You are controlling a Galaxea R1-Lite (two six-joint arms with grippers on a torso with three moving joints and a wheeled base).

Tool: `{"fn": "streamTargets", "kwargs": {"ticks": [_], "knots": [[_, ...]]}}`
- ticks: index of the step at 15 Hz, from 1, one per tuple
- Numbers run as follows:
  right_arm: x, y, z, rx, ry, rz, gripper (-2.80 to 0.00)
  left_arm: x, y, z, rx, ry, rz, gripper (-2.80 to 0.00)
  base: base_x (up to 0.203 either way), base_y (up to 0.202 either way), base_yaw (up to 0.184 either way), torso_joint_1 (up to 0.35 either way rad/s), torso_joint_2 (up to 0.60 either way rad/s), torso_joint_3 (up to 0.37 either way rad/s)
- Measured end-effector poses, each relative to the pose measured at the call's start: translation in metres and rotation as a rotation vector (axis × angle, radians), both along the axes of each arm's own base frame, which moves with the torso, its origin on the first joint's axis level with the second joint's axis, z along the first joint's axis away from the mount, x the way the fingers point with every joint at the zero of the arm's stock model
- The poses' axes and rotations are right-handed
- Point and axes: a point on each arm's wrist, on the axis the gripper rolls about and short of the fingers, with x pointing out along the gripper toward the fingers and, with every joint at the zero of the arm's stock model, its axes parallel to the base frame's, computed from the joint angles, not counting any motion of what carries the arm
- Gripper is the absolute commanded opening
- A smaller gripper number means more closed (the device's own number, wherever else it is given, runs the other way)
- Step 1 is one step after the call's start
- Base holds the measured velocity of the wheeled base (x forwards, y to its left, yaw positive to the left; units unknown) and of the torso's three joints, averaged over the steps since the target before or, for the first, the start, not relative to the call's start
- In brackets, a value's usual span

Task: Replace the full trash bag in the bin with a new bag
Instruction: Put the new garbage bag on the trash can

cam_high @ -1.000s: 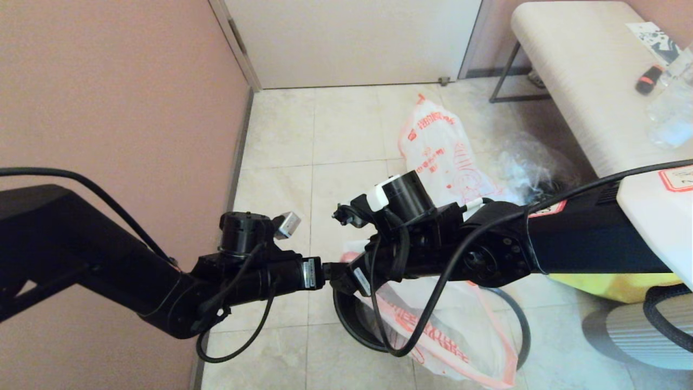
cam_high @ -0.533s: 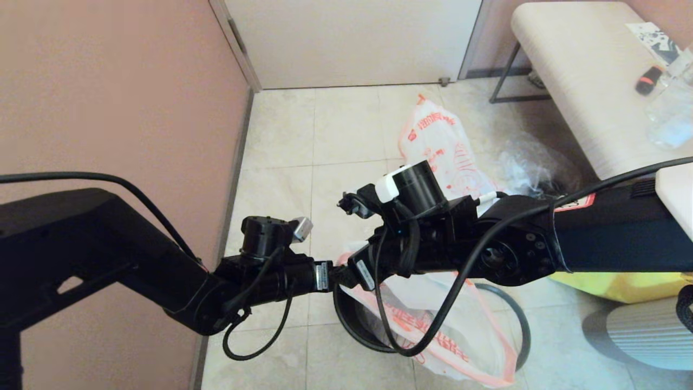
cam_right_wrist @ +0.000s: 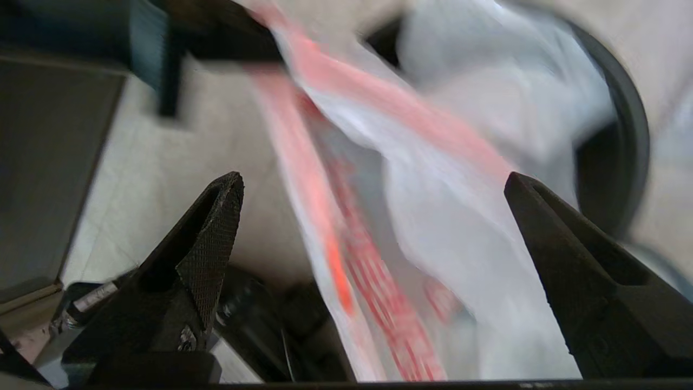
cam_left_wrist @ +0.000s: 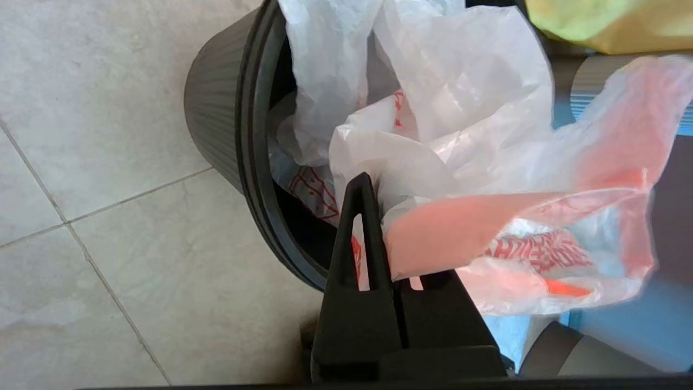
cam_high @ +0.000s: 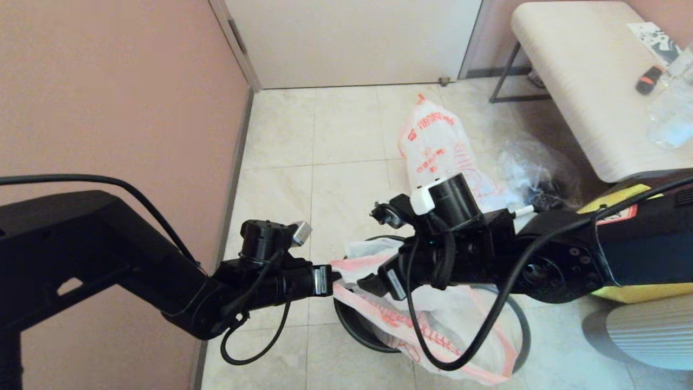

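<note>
The new bag (cam_high: 449, 330) hangs limp in and over the black bin (cam_high: 351, 326), spilling past the bin's near side. My left gripper (cam_high: 334, 277) is at the bin's left rim, shut on the bag's orange-edged top (cam_left_wrist: 460, 227); its visible finger (cam_left_wrist: 361, 227) presses the plastic above the bin (cam_left_wrist: 216, 119). My right gripper (cam_high: 371, 283) hovers just right of it, open, with the bag (cam_right_wrist: 411, 238) running between its spread fingers (cam_right_wrist: 211, 254) untouched. The plump full trash bag (cam_high: 439, 146) lies on the floor behind the bin.
A clear plastic bag (cam_high: 522, 165) with dark items lies right of the full bag. A cushioned bench (cam_high: 584, 81) stands at the back right, and a yellow tote (cam_high: 622, 292) sits under my right arm. The pink wall (cam_high: 108, 108) runs close on the left.
My right arm has pulled away to the right from the left gripper, and the bag's top edge now shows between them. The left arm has shifted slightly right.
</note>
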Motion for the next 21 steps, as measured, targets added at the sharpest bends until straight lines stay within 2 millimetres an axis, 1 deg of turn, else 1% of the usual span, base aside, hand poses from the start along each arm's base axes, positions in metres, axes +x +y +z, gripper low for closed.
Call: {"fn": "streamTargets", "kwargs": {"ticks": [2, 4, 7, 10, 12, 14, 16, 21], "knots": [[-0.003, -0.018, -0.006, 0.014, 0.026, -0.098, 0.0, -0.003, 0.005, 0.006, -0.005, -0.009, 0.013, -2.8, 0.0, 0.0, 0.0, 0.0, 0.0, 0.0], [-0.005, -0.031, -0.012, 0.039, 0.065, -0.287, 0.0, -0.007, 0.01, 0.011, -0.015, -0.012, 0.026, -2.8, 0.0, 0.0, 0.0, 0.0, 0.0, 0.0], [-0.012, -0.051, -0.023, 0.038, 0.145, -0.562, 0.0, -0.013, 0.016, 0.01, -0.002, 0.0, 0.047, -2.8, 0.0, 0.0, 0.0, 0.0, 0.0, 0.0], [-0.031, -0.067, -0.014, 0.047, 0.286, -0.724, 0.0, -0.016, 0.019, 0.006, 0.009, 0.017, 0.06, -2.8, 0.0, 0.0, 0.0, 0.0, 0.0, 0.0], [-0.048, -0.075, -0.011, 0.026, 0.398, -0.824, 0.0, -0.018, 0.019, 0.004, 0.013, 0.025, 0.057, -2.8, 0.0, 0.0, 0.0, 0.0, 0.0, 0.0], [-0.059, -0.085, -0.015, -0.023, 0.46, -0.878, 0.0, -0.021, 0.021, 0.002, 0.017, 0.036, 0.057, -2.8, 0.0, 0.0, 0.0, 0.0, 0.0, 0.0], [-0.063, -0.09, -0.026, -0.055, 0.497, -0.889, 0.0, -0.023, 0.021, 0.002, 0.015, 0.032, 0.057, -2.8, 0.0, 0.0, 0.0, 0.0, 0.0, 0.0], [-0.053, -0.089, -0.062, -0.057, 0.57, -0.912, 0.0, -0.023, 0.023, 0.012, -0.008, 0.004, 0.079, -2.8, 0.0, 0.0, 0.0, 0.0, 0.0, 0.0]]}}
